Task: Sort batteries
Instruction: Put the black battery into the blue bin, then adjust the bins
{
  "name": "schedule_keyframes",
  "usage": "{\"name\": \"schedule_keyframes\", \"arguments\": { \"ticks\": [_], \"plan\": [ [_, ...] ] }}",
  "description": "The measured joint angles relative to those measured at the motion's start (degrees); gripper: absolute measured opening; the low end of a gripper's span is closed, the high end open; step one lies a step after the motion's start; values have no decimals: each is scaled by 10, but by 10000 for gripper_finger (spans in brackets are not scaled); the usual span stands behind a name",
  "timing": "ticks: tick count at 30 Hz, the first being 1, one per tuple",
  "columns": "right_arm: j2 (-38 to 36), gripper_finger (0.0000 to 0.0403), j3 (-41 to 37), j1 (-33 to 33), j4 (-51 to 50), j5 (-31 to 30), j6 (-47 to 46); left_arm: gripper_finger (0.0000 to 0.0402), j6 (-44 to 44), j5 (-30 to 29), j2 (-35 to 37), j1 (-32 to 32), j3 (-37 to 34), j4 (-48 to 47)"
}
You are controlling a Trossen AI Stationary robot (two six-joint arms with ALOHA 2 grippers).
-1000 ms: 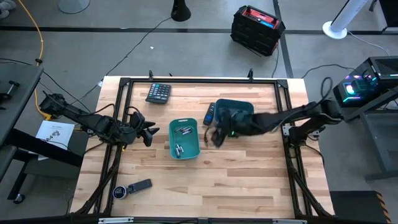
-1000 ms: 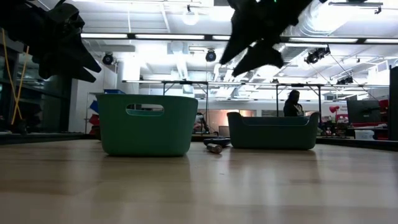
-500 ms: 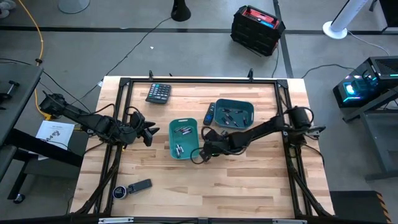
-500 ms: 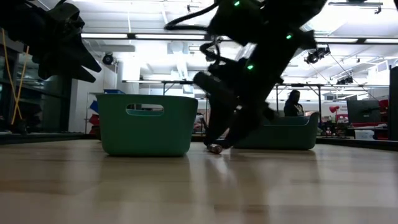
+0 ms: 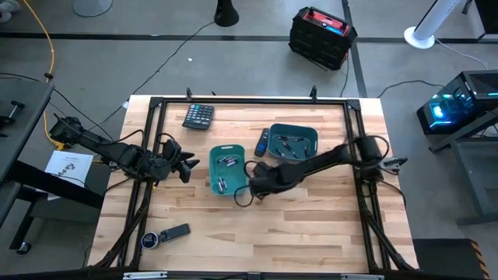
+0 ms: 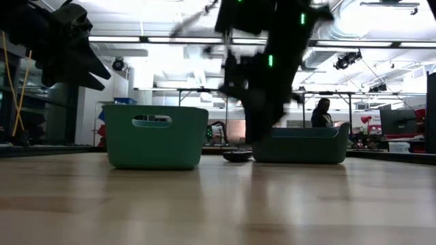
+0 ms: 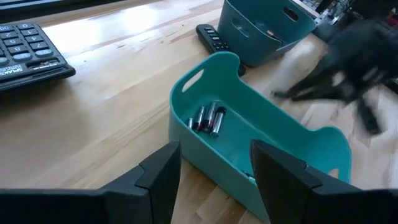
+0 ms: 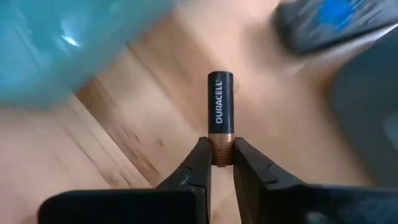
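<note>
A black and copper battery (image 8: 220, 106) sits between the fingers of my right gripper (image 8: 221, 163), which is shut on it. In the high view, that gripper (image 5: 254, 183) is just right of the light teal bin (image 5: 228, 169), near its near corner. Several batteries (image 7: 208, 118) lie on this bin's floor. The darker teal bin (image 5: 292, 142) behind it also holds several batteries. My left gripper (image 7: 214, 180) hangs open left of the light bin, above the table (image 5: 187, 166). My right gripper pinches the battery's copper end (image 8: 221, 144) between its two fingertips (image 8: 200, 163). The fingers lie along the battery, whose black end sticks straight out beyond them. The arm reaches in from the table's right. No battery shows on the table below the gripper in the low view.
A black remote (image 5: 263, 141) lies against the dark bin's left side. A calculator (image 5: 198, 116) lies at the far left, and a small dark device (image 5: 167, 233) near the front left corner. The black frame (image 5: 156, 105) runs round the table's edge. A person (image 6: 319, 112) is far behind.
My right gripper has swung from above the dark bin toward the near left. It came down to the battery lying between the bins and shut on its end. That battery no longer shows on the table. The light bin has slid slightly toward the far left.
</note>
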State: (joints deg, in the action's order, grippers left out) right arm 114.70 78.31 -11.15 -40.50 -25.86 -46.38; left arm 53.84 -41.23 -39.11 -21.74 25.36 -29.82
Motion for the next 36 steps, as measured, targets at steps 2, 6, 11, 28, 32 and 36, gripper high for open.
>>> {"name": "schedule_keyframes", "arguments": {
  "ticks": [2, 6, 11, 28, 32, 36],
  "plan": [
    [-38, 31, 3, 5, -28, -15, 4, 181, 0, 0, 0, 0, 0, -2],
    [-114, 16, 2, 13, -95, -79, 1, 181, 0, 0, 0, 0, 0, -3],
    [-200, 18, -9, 42, -191, -167, -52, 181, -5, 0, 0, 0, 0, -3],
    [-410, 177, -216, 193, -128, -10, -15, 181, -138, 41, 0, 0, 23, 103],
    [-473, 164, -241, 230, -193, 3, -23, 181, -205, 32, 0, 0, 61, 74],
    [-544, 102, -279, 256, -251, 11, -45, 181, -194, -32, 0, 0, 96, 1]
  ]
}}
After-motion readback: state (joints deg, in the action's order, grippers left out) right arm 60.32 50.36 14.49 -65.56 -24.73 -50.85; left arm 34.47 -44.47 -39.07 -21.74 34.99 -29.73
